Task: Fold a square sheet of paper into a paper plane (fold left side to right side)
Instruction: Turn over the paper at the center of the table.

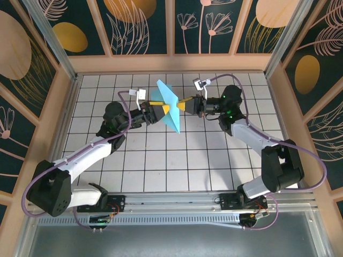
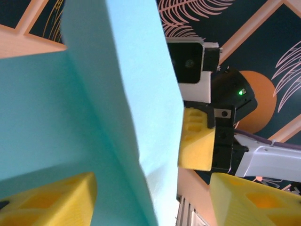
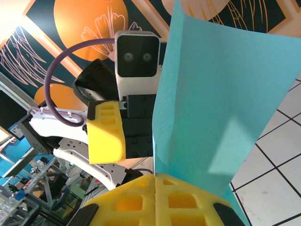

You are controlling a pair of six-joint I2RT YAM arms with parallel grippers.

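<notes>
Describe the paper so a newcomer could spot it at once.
Start at the white-tiled table and look to its far middle. Held upright there between the left gripper and the right gripper is the sheet of paper, bent along a crease. It alone is turquoise: thin and plain, set against the yellow fingers on either side.

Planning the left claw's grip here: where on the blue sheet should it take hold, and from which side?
Probably the edge of the blue sheet opposite where the shut right claw pinches it. Bring the left claw in level from the left, one finger on each face: the sheet stands roughly upright in the air, so its thin edge meets open jaws.
</notes>
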